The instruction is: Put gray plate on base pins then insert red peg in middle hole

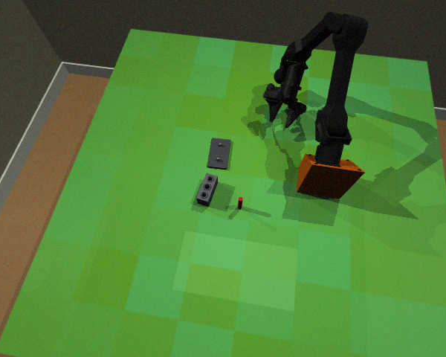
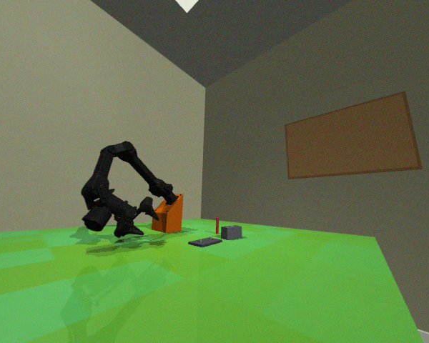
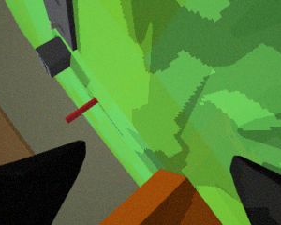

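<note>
Currently, jaws (image 1: 278, 123) (image 2: 151, 226) spread wide, gripping nothing, well apart from the red peg (image 1: 240, 203) (image 2: 217, 225) (image 3: 81, 111)

Grainy and fairly dim, the walls dull while the green counter (image 1: 111, 230) (image 2: 318, 280) (image 3: 112, 61) glows brightly. Overlapping shadows spread beneath the tool (image 1: 278, 124) (image 2: 151, 226) (image 3: 159, 150); its dark fingers lose most detail.
</note>
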You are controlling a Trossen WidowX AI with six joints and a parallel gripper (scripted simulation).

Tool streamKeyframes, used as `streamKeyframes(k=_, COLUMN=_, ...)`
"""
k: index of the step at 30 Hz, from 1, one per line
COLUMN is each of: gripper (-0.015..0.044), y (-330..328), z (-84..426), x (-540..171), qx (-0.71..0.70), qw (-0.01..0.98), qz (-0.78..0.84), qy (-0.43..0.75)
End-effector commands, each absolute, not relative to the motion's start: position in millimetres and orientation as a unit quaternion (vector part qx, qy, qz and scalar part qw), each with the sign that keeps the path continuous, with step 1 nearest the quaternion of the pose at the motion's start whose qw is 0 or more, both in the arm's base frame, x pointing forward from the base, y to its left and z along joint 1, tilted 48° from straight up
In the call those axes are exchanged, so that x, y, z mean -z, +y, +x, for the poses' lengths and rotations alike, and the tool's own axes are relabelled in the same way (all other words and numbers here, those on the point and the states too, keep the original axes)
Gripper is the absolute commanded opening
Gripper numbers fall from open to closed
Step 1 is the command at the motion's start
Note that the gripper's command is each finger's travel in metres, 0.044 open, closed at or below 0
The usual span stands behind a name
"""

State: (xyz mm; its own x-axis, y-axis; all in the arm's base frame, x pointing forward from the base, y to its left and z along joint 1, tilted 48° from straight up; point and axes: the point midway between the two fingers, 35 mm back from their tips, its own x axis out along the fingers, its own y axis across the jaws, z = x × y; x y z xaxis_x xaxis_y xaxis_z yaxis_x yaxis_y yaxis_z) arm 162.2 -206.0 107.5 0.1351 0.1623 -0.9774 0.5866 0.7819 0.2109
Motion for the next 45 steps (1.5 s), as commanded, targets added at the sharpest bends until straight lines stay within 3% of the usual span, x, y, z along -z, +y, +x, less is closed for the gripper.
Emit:
streamKeyframes(k=1, gripper=0.0440, y=-196.6, z=187.4, x=-92.1, qx=0.108, qw=0.680, qz=0.222, qy=0.690)
streamKeyframes(k=18, gripper=0.0440, y=-74.1, z=303.1, x=-14.2, qx=-0.108, qw=0.549, qz=-0.220, qy=0.799)
streamKeyframes(k=25, gripper=0.0440, y=-4.2, z=332.1, x=14.4, qx=-0.164, qw=0.460, qz=-0.420, qy=0.765)
streamKeyframes(k=34, gripper=0.0440, y=109.4, z=345.0, x=48.5, qx=-0.214, qw=0.306, qz=-0.672, qy=0.639)
streamKeyframes(k=40, gripper=0.0440, y=109.9, z=345.9, x=51.0, qx=-0.214, qw=0.303, qz=-0.676, qy=0.636)
streamKeyframes(k=45, gripper=0.0440, y=64.1, z=355.1, x=89.1, qx=-0.213, qw=0.302, qz=-0.677, qy=0.636)
